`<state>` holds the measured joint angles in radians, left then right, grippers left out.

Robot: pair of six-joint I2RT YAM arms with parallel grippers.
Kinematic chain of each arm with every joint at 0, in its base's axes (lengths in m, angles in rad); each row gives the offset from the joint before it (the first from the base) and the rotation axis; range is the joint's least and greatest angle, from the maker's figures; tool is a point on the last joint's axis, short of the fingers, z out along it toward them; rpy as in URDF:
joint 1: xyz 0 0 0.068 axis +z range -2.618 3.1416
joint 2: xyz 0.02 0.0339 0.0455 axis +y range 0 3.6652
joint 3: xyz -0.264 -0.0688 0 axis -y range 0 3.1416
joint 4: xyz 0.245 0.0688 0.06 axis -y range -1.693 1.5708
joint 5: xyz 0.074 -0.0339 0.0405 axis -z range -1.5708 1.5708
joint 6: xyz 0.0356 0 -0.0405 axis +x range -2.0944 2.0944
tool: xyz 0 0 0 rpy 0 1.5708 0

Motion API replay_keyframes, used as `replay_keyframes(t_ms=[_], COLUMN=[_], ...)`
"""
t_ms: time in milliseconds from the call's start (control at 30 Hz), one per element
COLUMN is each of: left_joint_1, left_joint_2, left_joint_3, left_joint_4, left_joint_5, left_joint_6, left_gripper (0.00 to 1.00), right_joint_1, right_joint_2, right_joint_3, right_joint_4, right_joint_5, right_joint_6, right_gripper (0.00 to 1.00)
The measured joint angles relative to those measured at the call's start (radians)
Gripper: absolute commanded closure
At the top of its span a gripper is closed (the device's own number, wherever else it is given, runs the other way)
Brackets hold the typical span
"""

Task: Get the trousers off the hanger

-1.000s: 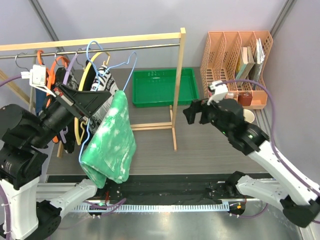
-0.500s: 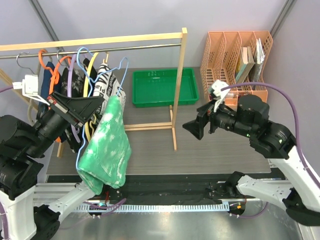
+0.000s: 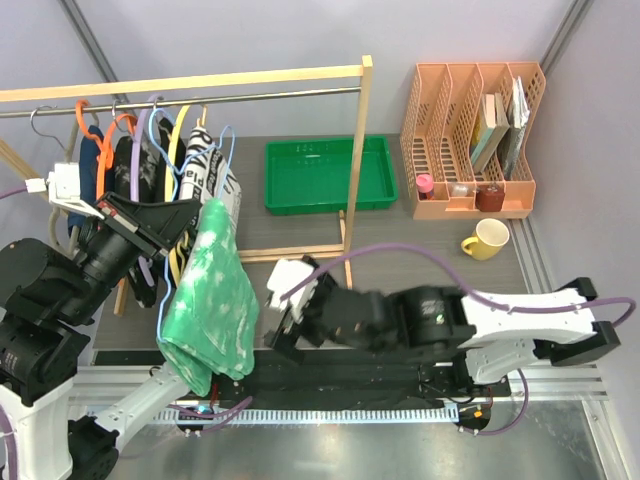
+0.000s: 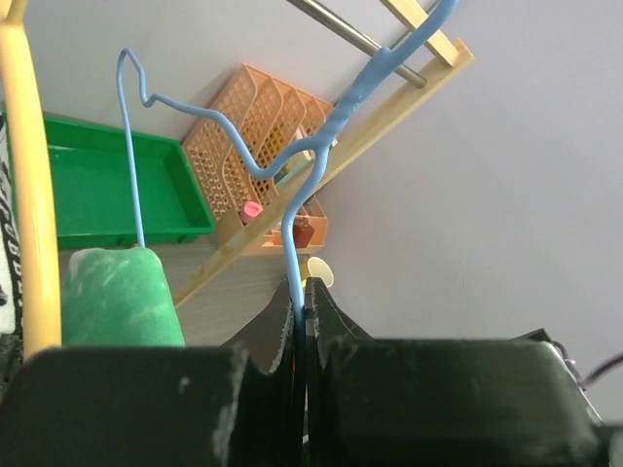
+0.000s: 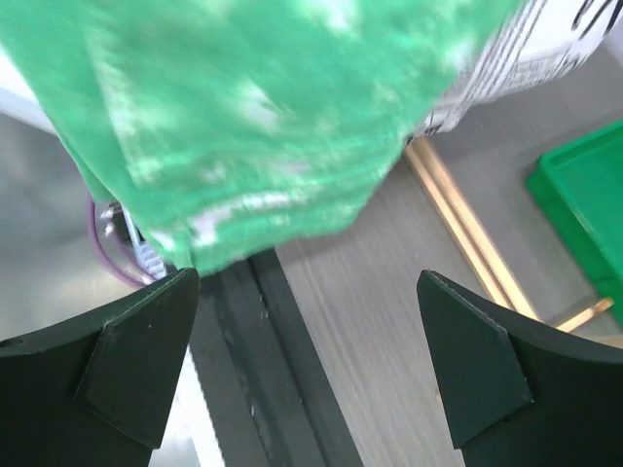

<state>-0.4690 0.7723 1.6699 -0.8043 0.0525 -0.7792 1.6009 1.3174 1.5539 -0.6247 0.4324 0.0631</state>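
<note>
The trousers [image 3: 210, 300], green with whitish mottling, hang folded over the light blue wire hanger [image 3: 228, 140] in front of the rack. My left gripper [image 3: 178, 222] is shut on the hanger's wire below the hook; in the left wrist view the wire [image 4: 331, 126] runs down between the closed jaws [image 4: 300, 302], with the trousers [image 4: 122, 297] at lower left. My right gripper [image 3: 285, 310] is open, just right of the trousers' lower part. In the right wrist view the trousers [image 5: 263, 117] hang above and ahead of the open gripper [image 5: 307, 360], not touching it.
A wooden clothes rack [image 3: 250, 80] carries orange [image 3: 95, 125] and yellow [image 3: 178, 150] hangers and a newspaper-print garment [image 3: 215, 170]. Behind it lies a green tray [image 3: 325, 175]. At the right stand an orange file rack [image 3: 470, 130] and a yellow mug [image 3: 483, 240].
My right arm has swung down and left from near the file rack to beside the trousers' lower part. My left gripper has carried the hanger and trousers slightly left.
</note>
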Motion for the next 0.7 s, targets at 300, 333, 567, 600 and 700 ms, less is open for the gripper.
replay_keyframes(t_ms=[300,333,567,600,700], left_joint_1=[0.000,0.000,0.000,0.000,0.000], left_joint_2=[-0.044,-0.048,-0.057,-0.058,-0.061], left_joint_3=[-0.064,-0.069,-0.078,-0.079,-0.085], left_joint_4=[-0.003,-0.003,-0.003,-0.002,-0.002], left_joint_5=[-0.051,-0.056,-0.079,-0.079,-0.086], left_joint_6=[0.002,0.002,0.008,0.010,0.014], left_gripper=[0.99,0.99,0.99,0.99,0.99], right_joint_1=[0.317,0.323,0.333,0.336,0.344], right_joint_2=[0.263,0.294,0.433,0.451,0.487], right_joint_3=[0.064,0.080,0.177,0.198,0.239], right_joint_4=[0.378,0.419,0.684,0.713,0.789], right_joint_5=[0.563,0.595,0.729,0.742,0.769], right_joint_6=[-0.198,-0.216,-0.348,-0.365,-0.416], right_gripper=[0.06,0.07,0.20,0.22,0.30])
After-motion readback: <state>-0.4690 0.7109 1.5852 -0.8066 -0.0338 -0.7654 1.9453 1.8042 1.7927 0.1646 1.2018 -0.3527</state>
